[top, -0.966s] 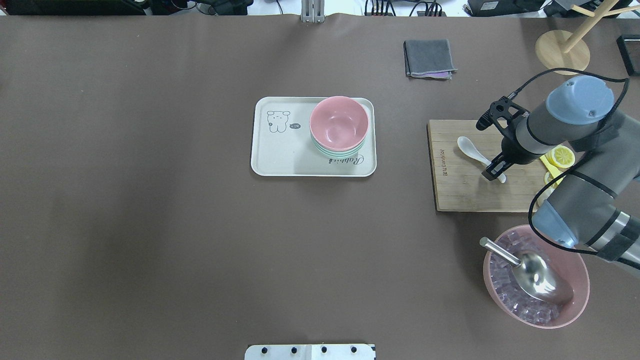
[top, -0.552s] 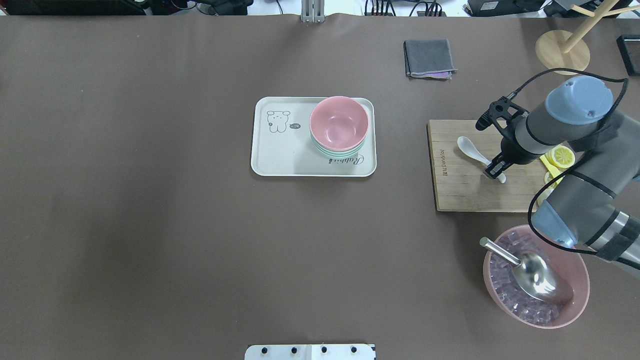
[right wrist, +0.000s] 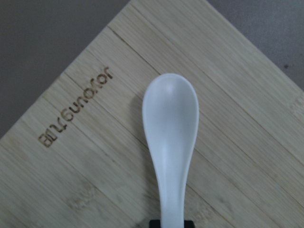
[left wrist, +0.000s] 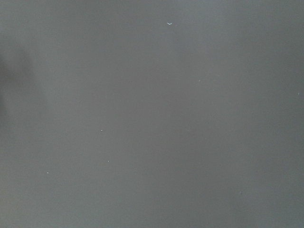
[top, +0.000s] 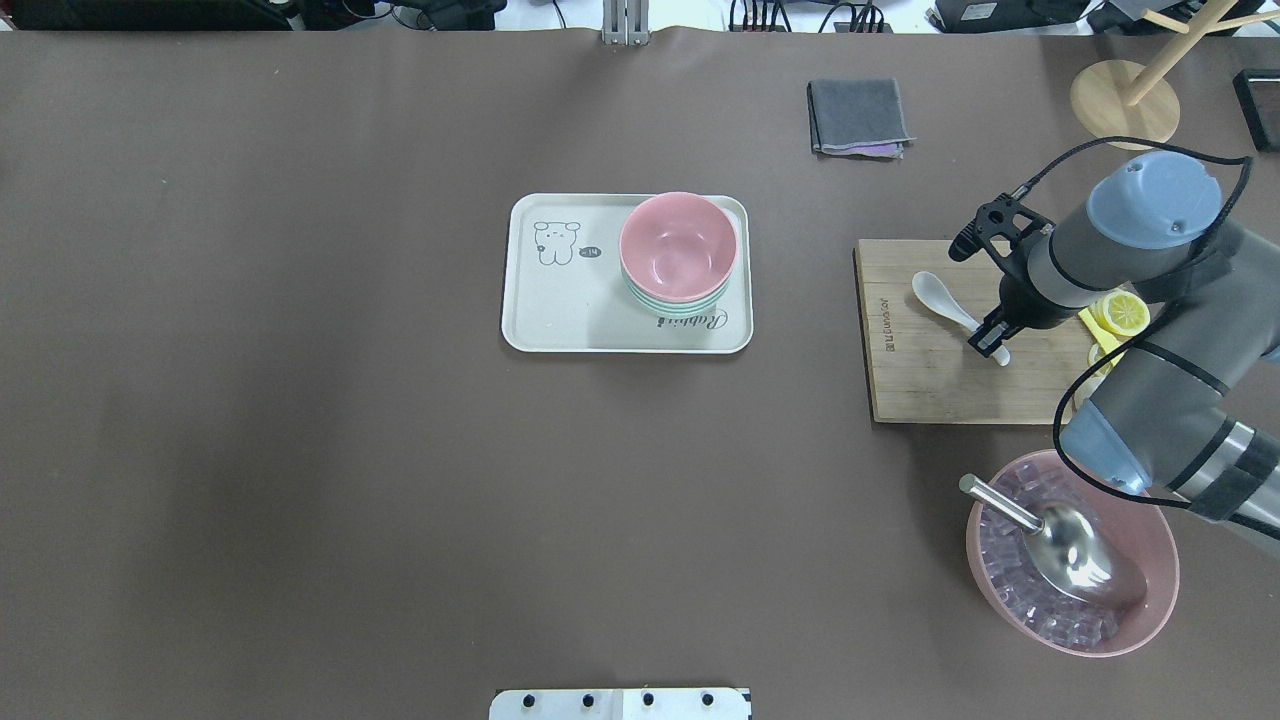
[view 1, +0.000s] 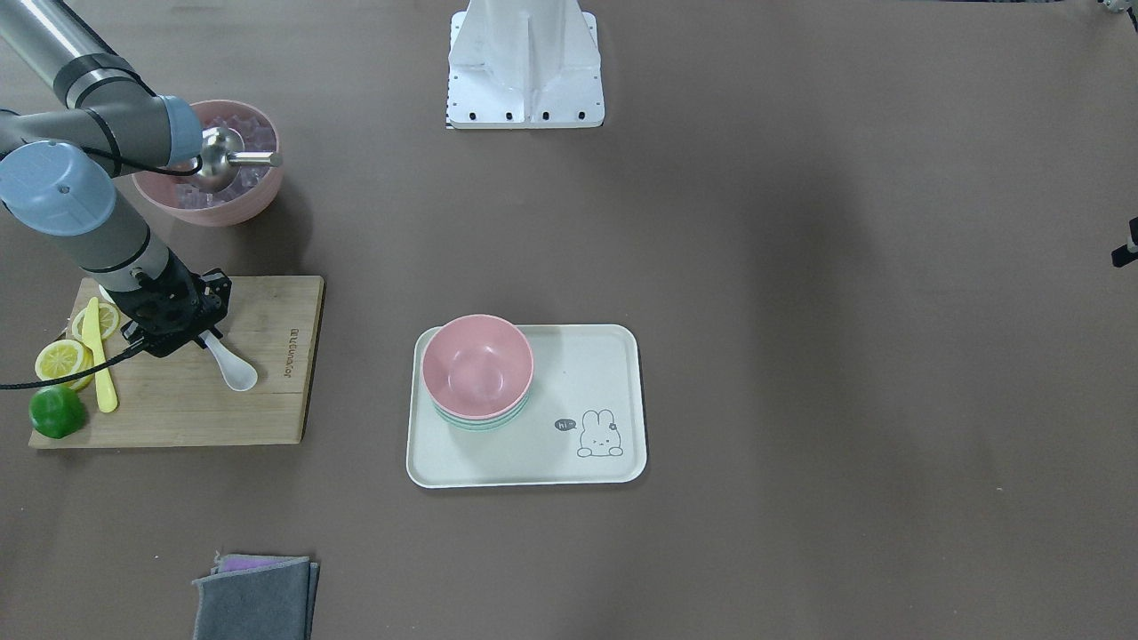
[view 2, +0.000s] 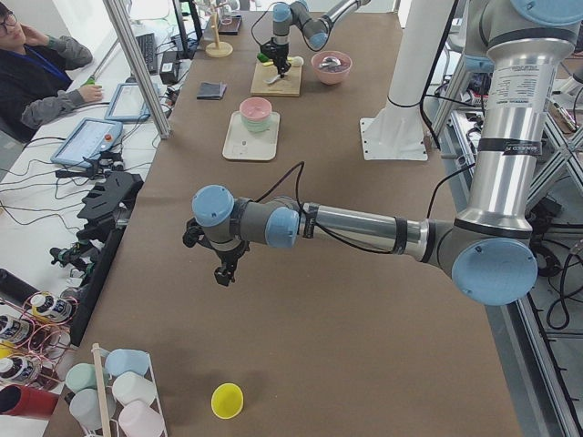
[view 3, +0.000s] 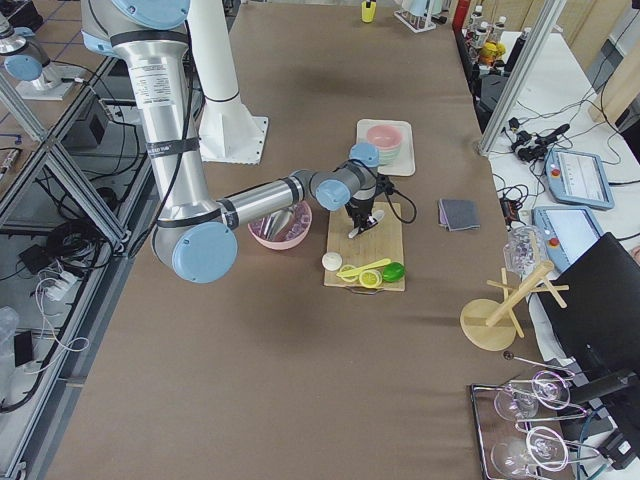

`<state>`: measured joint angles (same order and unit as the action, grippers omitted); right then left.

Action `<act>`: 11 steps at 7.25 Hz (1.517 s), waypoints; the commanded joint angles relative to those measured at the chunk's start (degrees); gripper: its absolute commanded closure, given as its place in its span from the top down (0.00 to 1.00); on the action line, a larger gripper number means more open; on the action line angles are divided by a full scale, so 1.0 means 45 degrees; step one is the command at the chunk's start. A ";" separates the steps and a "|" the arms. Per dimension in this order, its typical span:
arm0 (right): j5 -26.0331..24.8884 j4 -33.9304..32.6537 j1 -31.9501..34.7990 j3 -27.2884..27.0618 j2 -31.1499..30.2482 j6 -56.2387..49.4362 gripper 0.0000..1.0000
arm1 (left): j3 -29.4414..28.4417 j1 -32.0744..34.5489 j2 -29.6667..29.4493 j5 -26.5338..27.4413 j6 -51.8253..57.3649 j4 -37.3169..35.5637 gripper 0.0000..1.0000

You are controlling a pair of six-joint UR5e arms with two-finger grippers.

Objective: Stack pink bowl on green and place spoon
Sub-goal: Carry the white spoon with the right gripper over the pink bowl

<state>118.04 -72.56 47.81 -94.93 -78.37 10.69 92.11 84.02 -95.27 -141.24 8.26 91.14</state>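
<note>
The spoon is seen against the wooden board, slanted across the grain. Its scoop points toward the board's engraved edge and its handle runs back toward the middle of the board. The right end effector sits over the handle tip, and its fingers look pinched closed on that tip. In the right wrist view the handle comes straight out from between the jaws, with the scoop directly ahead, so the spoon's long axis lines up with the tool's forward direction. Whether the scoop has left the board cannot be made out. The pink bowl already sits nested in the green bowl on the tray. The tray is well apart from the board, beyond the engraved edge, which is the way the scoop points. So the carry probably runs scoop-first off that edge and across the bare bench to the stack. The right arm is much the nearer one. The left end effector hangs over the bench far from the board, and whether it is open or closed cannot be told from that side view.
</note>
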 commanded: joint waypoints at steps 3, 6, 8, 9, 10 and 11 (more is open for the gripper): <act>0.0464 -0.1131 0.0876 -0.0174 0.1742 0.1346 0.00 | -0.0019 0.0000 0.0000 0.0000 -0.0020 0.0000 0.99; 0.1054 -0.5077 0.1075 -0.0896 0.4826 0.5030 0.00 | -0.0232 -0.0039 -0.0019 0.0019 -0.0059 0.0000 0.99; 0.0918 -0.5496 0.0163 -0.0722 0.6354 0.8697 0.00 | -0.0331 -0.0059 -0.0039 0.0000 -0.0078 0.0000 0.99; 0.0762 -0.5515 -0.0269 0.0052 0.7365 0.9898 0.00 | -0.0350 -0.0059 -0.0039 0.0000 -0.0079 0.0000 0.99; -0.0187 -0.5515 -0.1009 0.1297 0.8536 1.1128 0.00 | -0.0370 -0.0059 -0.0039 0.0000 -0.0079 0.0000 0.99; -0.1298 -0.5535 -0.1635 0.2044 0.9108 1.1411 0.00 | -0.0409 -0.0059 -0.0039 0.0000 -0.0079 0.0000 0.99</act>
<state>117.44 -97.35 43.98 -90.46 -41.70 58.23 90.45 83.76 -95.45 -141.24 7.91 91.14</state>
